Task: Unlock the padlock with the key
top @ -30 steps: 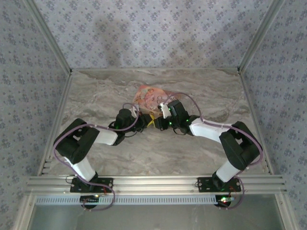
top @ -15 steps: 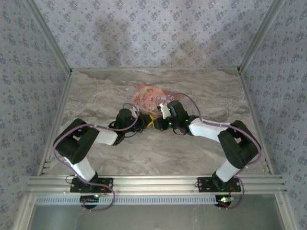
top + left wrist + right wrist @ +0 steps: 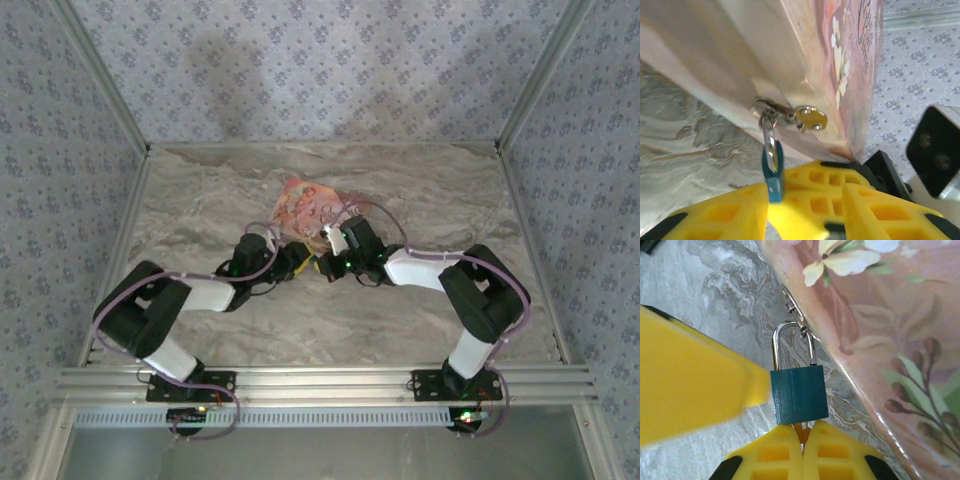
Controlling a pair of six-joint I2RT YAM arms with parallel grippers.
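My right gripper point(image 3: 802, 440), bottom centre, is pinched on a brassy sliver, the key point(image 3: 801, 432) I judge, under the blue padlock point(image 3: 799, 394) hooked to the metal hasp point(image 3: 792, 310) of the pink box point(image 3: 880, 315). My left gripper point(image 3: 804, 194) stands apart, one finger point(image 3: 700, 385) bracing it. Pushed askew, the padlock could swing away. Box contents hidden.

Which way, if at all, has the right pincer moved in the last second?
Yes: the right pincer shifted slightly toward the near edge, judged against the pink box.
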